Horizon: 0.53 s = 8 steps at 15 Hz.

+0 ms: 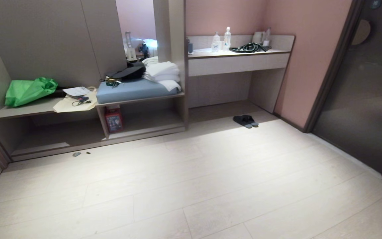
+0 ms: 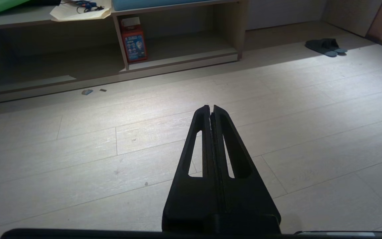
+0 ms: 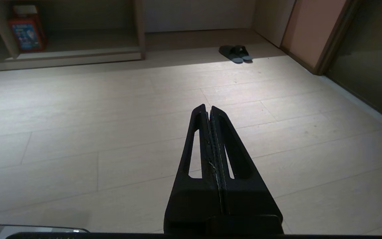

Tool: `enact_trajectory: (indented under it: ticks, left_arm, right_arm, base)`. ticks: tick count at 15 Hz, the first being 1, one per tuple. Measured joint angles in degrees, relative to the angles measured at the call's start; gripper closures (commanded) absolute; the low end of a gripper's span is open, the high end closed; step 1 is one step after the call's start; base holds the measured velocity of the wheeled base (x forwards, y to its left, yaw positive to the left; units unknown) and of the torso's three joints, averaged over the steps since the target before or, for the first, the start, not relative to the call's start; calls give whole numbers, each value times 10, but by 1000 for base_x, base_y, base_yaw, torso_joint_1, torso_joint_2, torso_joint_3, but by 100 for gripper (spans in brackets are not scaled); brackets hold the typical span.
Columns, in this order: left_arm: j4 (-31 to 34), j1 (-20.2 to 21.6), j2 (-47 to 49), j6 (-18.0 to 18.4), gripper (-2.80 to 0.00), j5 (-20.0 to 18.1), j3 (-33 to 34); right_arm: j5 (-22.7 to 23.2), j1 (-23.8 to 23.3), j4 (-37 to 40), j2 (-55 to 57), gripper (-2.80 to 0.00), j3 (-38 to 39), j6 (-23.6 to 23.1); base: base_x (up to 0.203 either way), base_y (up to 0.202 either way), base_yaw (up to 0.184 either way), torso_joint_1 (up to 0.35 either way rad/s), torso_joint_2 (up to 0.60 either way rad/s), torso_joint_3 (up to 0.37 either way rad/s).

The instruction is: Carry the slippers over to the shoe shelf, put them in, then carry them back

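The slippers (image 1: pixel 245 121) lie side by side as a dark grey-blue pair on the pale floor, in front of the recess under the desk. They also show far ahead as the slippers (image 2: pixel 325 47) in the left wrist view and the slippers (image 3: pixel 236 53) in the right wrist view. The shoe shelf (image 1: pixel 151 124) is the low cubby under the cushioned bench, left of the slippers; its base board (image 2: pixel 184 49) (image 3: pixel 88 41) is bare but for a red box. My left gripper (image 2: pixel 211 107) and right gripper (image 3: pixel 208 107) both hang shut and empty above the floor, far from the slippers. Neither arm shows in the head view.
A red box (image 1: pixel 113 119) stands at the cubby's left end. The bench above carries a blue cushion (image 1: pixel 134 89), white towels (image 1: pixel 162 73) and a green bag (image 1: pixel 28 90). A desk (image 1: pixel 237 63) with bottles stands at the right, beside a dark door (image 1: pixel 360 83). Small scraps (image 1: pixel 77 154) lie on the floor.
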Motion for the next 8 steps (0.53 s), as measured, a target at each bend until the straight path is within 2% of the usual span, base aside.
enact_trajectory:
  ticks: [8]
  left_arm:
    - [0, 0, 0, -1, 0, 0, 0]
  right_arm:
    - [-1, 0, 0, 0, 0, 0, -2]
  base:
    - [0, 0, 0, 0, 0, 0]
